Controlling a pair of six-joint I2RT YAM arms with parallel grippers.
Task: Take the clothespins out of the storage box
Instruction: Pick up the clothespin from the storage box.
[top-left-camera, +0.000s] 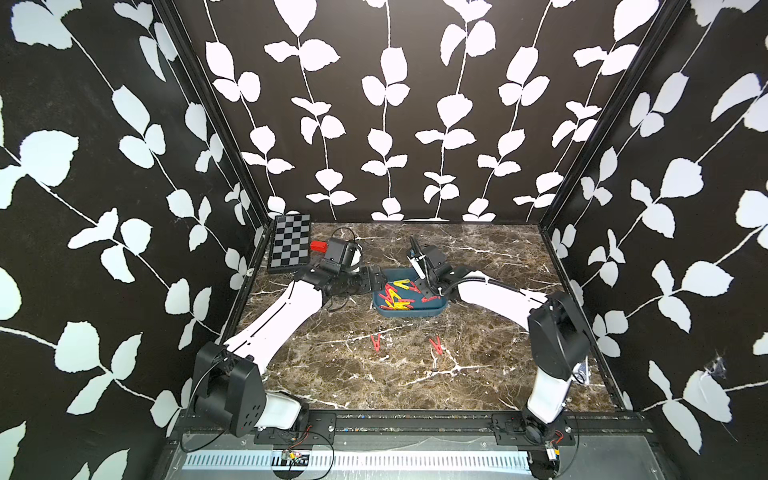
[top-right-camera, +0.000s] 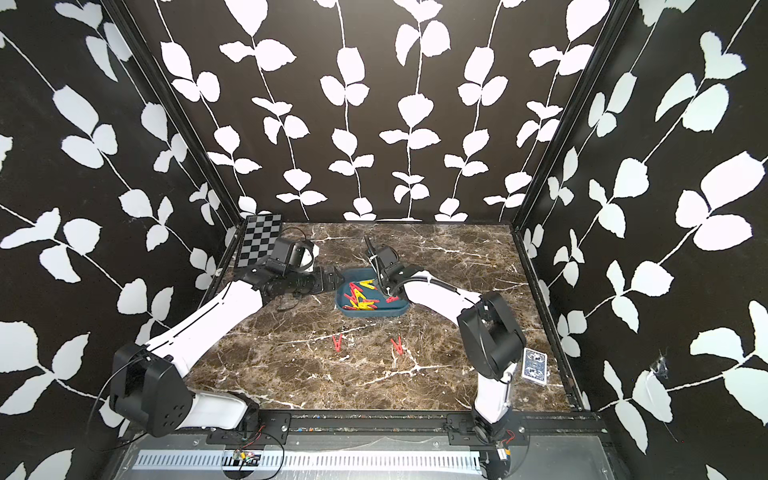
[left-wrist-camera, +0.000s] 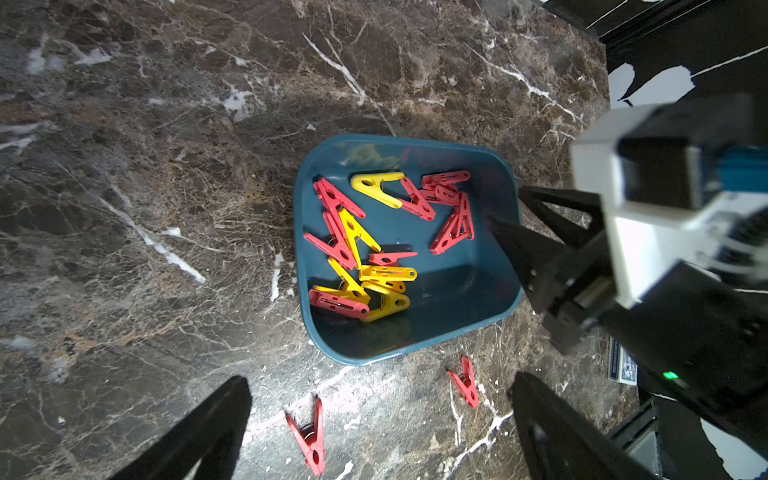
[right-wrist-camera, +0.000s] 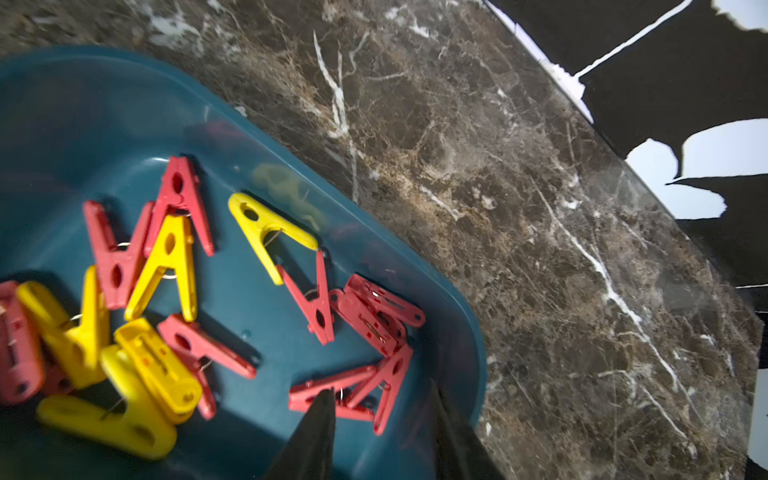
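Left gripper (left-wrist-camera: 380, 380): jaws spread wide with nothing in them; I see it hovering over the marble table (left-wrist-camera: 145, 208), just beside the storage box (left-wrist-camera: 457, 291).
Loose clothespins (top-left-camera: 376, 343): two red ones lie on the table in front of the box, apart from each other.
Right gripper (right-wrist-camera: 380, 388): partly open inside the box, tips straddling a red clothespin (right-wrist-camera: 392, 382); I cannot tell whether it is gripped.
Box contents (left-wrist-camera: 353, 237): red and yellow clothespins, mostly heaped.
Far corner: checkerboard (top-left-camera: 290, 243), red block (top-left-camera: 318, 246) just beside it.

Parted black fingers (right-wrist-camera: 316, 436) hang over two red clothespins (right-wrist-camera: 392, 374) near the rim of the teal storage box (right-wrist-camera: 62, 124).
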